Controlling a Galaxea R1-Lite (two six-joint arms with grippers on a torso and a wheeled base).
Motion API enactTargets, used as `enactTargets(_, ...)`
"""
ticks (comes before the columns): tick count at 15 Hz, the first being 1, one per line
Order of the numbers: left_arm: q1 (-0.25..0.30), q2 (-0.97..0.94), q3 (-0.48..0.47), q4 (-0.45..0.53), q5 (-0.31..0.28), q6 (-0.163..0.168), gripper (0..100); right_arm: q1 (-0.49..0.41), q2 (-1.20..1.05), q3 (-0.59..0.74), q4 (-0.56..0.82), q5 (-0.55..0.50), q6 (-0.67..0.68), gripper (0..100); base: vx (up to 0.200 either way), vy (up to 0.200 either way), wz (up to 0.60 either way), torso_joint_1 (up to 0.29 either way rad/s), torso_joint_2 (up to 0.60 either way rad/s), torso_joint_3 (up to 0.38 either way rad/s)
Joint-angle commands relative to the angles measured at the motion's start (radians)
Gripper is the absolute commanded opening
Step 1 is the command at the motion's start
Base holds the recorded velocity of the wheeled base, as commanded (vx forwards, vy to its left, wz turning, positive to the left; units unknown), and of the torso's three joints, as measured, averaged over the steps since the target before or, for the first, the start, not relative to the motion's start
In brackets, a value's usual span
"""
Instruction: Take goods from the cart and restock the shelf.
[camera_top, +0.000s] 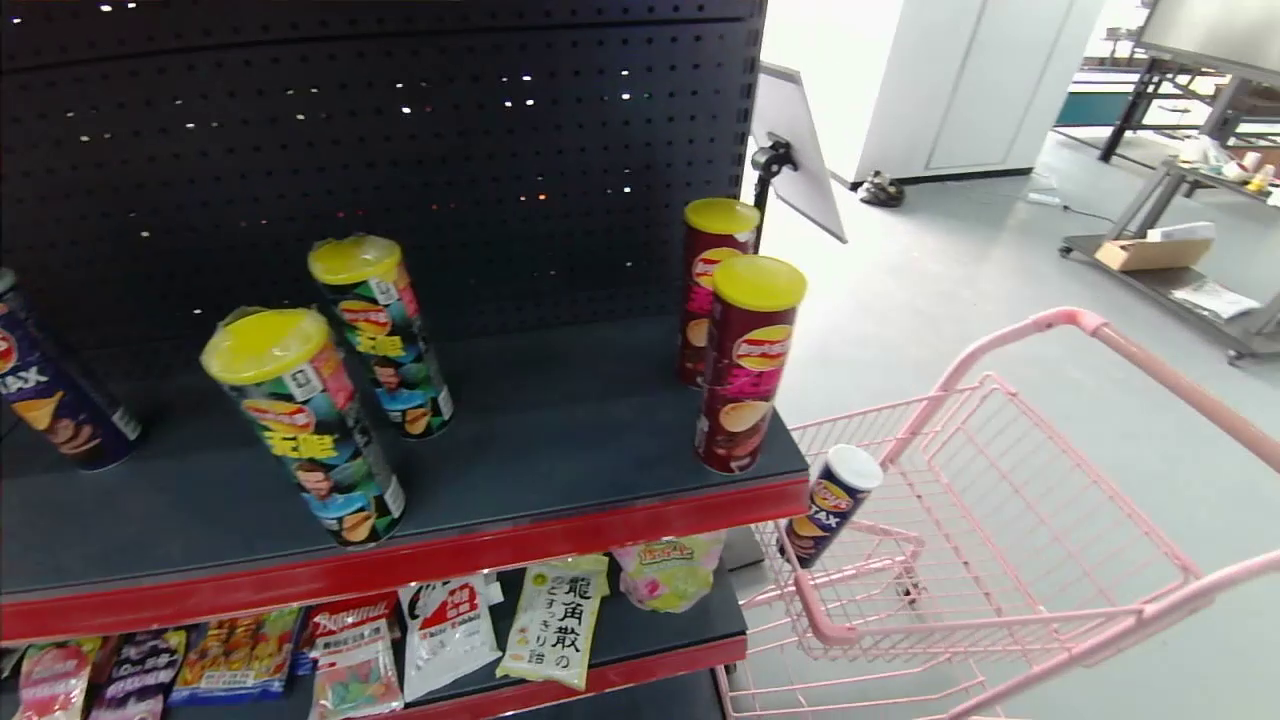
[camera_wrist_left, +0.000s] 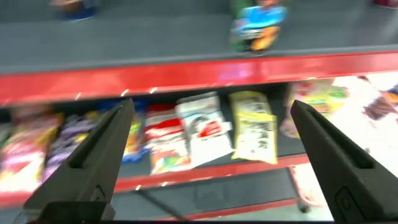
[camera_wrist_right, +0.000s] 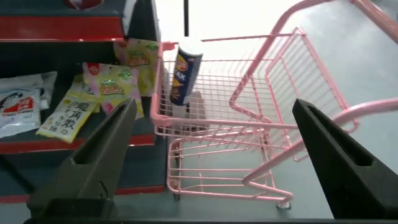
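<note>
Jaws on my right gripper (camera_wrist_right: 212, 106) and left gripper (camera_wrist_left: 211, 104) are both wide apart, holding nothing. Only one chip can (camera_wrist_right: 185, 71) sits in the pink wire cart (camera_wrist_right: 249, 127), leaning in the corner next to the shelf (camera_top: 560, 430). I'd come in square across its glossy round tube at mid-height, below the white plastic lid, since it'll probably roll if nudged

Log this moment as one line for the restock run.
phase: pre-pick | left end effector: open, empty | right end effector: open, empty, facing cart | blue can: in cart, shelf-side corner
</note>
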Motion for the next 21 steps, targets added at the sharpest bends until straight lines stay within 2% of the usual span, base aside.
enactTargets(1,-0.001,0.002,0.0,0.0,0.001,-0.001,100,0.0,-0.001,0.0,0.0,0.001,0.003,100,0.0,0.0,0.0,0.0,0.0,0.0)
enactTargets(5,-0.001,0.002,0.0,0.0,0.002,-0.001,100,0.0,-0.001,0.0,0.0,-0.004,0.006,100,0.0,0.0,0.0,0.0,0.0,0.0)
enactTargets(8,0.001,0.002,0.0,0.0,0.002,-0.001,100,0.0,-0.001,0.0,0.0,-0.045,0.009,100,0.0,0.0,0.0,-0.025,0.04,0.03)
enactTargets(21,-0.001,0.002,0.0,0.0,0.005,-0.002,100,0.0,-0.001,0.0,0.0,-0.047,0.021,100,0.0,0.0,0.0,-0.141,0.35,0.208)
